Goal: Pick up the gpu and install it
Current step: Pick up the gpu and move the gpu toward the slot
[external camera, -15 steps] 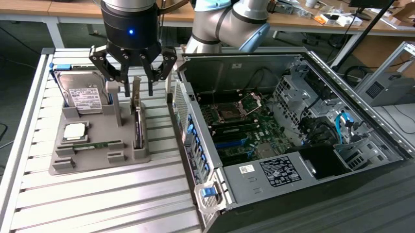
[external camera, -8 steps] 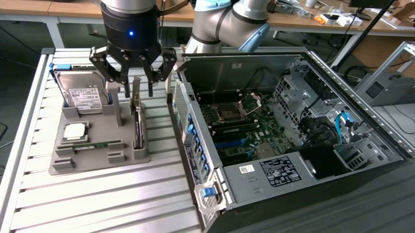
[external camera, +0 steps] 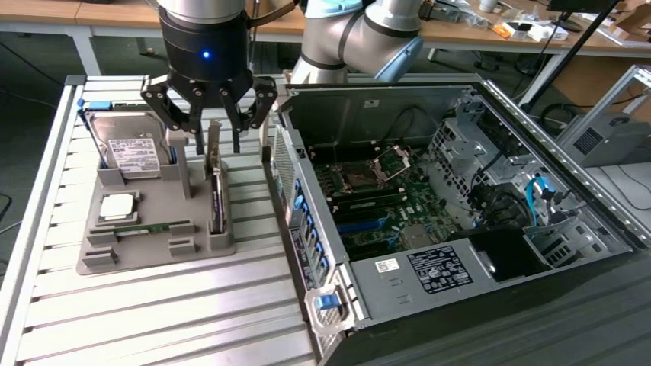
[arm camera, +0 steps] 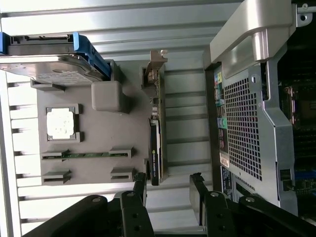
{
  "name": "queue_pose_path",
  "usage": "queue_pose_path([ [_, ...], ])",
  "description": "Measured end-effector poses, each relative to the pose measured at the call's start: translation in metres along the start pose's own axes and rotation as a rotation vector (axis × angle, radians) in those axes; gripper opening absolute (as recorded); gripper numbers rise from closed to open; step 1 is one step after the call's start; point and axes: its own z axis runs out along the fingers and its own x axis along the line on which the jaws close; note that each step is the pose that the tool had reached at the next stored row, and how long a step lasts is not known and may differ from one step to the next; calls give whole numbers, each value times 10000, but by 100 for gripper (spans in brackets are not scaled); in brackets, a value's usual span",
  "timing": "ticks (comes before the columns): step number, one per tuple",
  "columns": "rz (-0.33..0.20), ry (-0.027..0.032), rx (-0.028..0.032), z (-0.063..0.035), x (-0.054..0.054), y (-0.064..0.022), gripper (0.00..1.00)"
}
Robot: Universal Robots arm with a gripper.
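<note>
We see the gpu (external camera: 216, 179), a thin green circuit-board card with a black cooler block on one face, standing on its long edge in a slot of the moulded grey plastic parts tray (external camera: 152, 255). Its long silver metal end bracket rises at the far end. In the wrist view the card (arm camera: 155, 131) shows as a narrow strip, green edge and dark cooler side by side, along the tray's (arm camera: 98, 138) edge nearest the computer.

The black multi-fingered gripper (external camera: 212, 126) hangs just above the card's far end, jaws spread wide and holding nothing. In the wrist view the gripper (arm camera: 169, 185) has the card's line running between its fingers (arm camera: 140, 183), close to one.

On the tray toward the exterior view's left sit a silver hard drive with a white label (external camera: 133, 149), a square silver processor chip (external camera: 117, 206) and a narrow green memory stick (external camera: 142, 227). To the exterior view's right lies the open grey metal computer case (external camera: 569, 206). A white-and-black label (external camera: 440, 268) on its power supply carries print too small for us to read, as does the drive's. All rest on a ribbed aluminium table (external camera: 152, 320).
</note>
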Motion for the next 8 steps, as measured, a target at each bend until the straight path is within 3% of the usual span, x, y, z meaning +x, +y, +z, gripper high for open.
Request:
queue_pose_path([
  [8, 0, 1, 1, 54, 4, 1, 48],
])
